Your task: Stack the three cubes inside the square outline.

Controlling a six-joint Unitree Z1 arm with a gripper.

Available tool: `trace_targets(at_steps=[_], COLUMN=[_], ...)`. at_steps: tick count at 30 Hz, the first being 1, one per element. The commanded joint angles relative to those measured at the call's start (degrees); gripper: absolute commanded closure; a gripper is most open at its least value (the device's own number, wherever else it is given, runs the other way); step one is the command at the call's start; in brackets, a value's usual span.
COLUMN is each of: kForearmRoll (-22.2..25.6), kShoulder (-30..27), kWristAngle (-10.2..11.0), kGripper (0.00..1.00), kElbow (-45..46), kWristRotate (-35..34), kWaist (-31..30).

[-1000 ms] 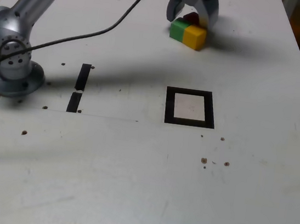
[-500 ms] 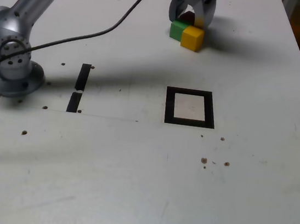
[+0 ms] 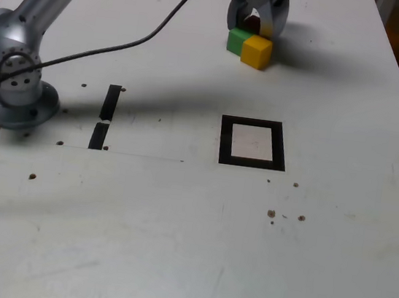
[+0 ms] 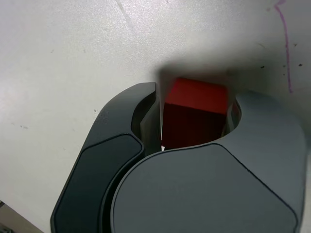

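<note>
Grey gripper (image 4: 194, 114) jaws are clamped on the red cube (image 4: 195, 112), one jaw on each side, at the table's (image 3: 331, 269) far edge. Green cube (image 3: 236, 40) and yellow cube (image 3: 256, 51) sit touching, just in front of the gripper. Square outline (image 3: 252, 143) lies nearer, well apart from them.

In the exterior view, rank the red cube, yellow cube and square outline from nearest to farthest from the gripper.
1. Red cube: between the jaws of the gripper.
2. Yellow cube: just in front of the gripper, beside the green cube.
3. Square outline: mid-table, well toward the camera.
</note>
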Motion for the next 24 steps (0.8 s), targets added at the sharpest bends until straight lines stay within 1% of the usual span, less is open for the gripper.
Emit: trace_targets(at_steps=[1, 3, 6, 10, 12, 14, 18, 20, 21, 24], kForearmRoll=[0.5, 1.3, 3.7, 11.0, 14.2, 15.4, 16.0, 16.0, 16.0, 15.7], kShoulder=[-1.8, -3.2, -5.3, -7.6, -8.7, -9.9, -13.5, -15.5, -15.8, -18.2], kWristAngle=[0.2, 0.6, 2.5, 8.1, 10.1, 9.8, 7.2, 6.6, 6.6, 5.6], kGripper=[0.68, 0.68, 0.68, 0.68, 0.68, 0.68, 0.68, 0.68, 0.68, 0.68], kElbow=[-0.3, -0.8, -2.5, -7.2, -8.9, -9.2, -7.6, -6.3, -6.1, -2.8], kWristRotate=[-0.4, -0.9, -2.4, -5.8, -7.4, -8.5, -13.1, -17.1, -17.8, -25.6], kWaist=[-0.8, -1.5, -2.9, -6.4, -8.5, -10.0, -15.3, -19.2, -19.8, -25.7])
